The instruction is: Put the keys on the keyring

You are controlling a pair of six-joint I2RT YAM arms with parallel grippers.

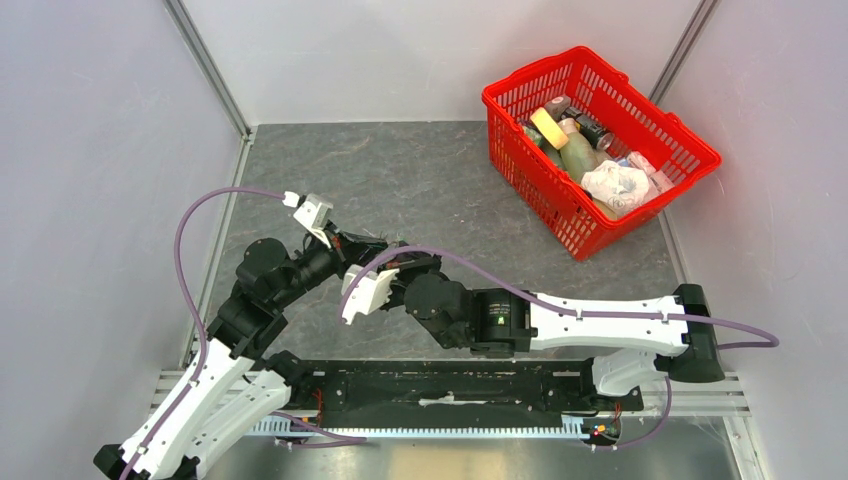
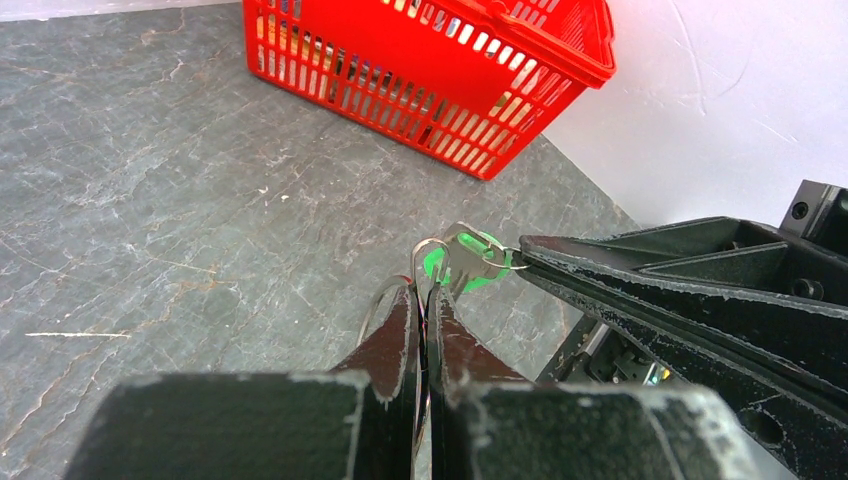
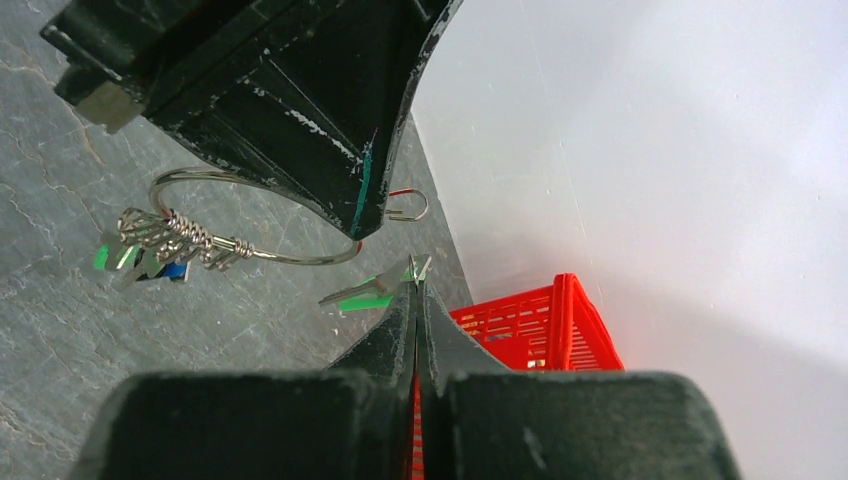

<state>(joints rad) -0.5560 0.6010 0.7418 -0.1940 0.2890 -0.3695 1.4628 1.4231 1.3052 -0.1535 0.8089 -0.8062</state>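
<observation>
Threading the keyring [image 3: 270, 254], partway done.
The left gripper [image 2: 421, 298] is clamping its jaws on the keyring, strung keys [image 3: 150, 250] hanging from it; the right gripper [image 3: 417, 288], jaws pinching a green key [image 3: 365, 298], is hovering just beside the keyring, unthreaded; red basket [image 1: 545, 205] lying well beyond.

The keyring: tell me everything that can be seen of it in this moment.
The keyring is a thin silver wire loop held in the air, clamped between the fingers of the left gripper. One stretch is wound into a tight coil, where keys with green and blue heads hang. Its end by the gripper curls into a small red-tipped hook. The right gripper holds a green-headed key close to that end; contact cannot be told.
</observation>
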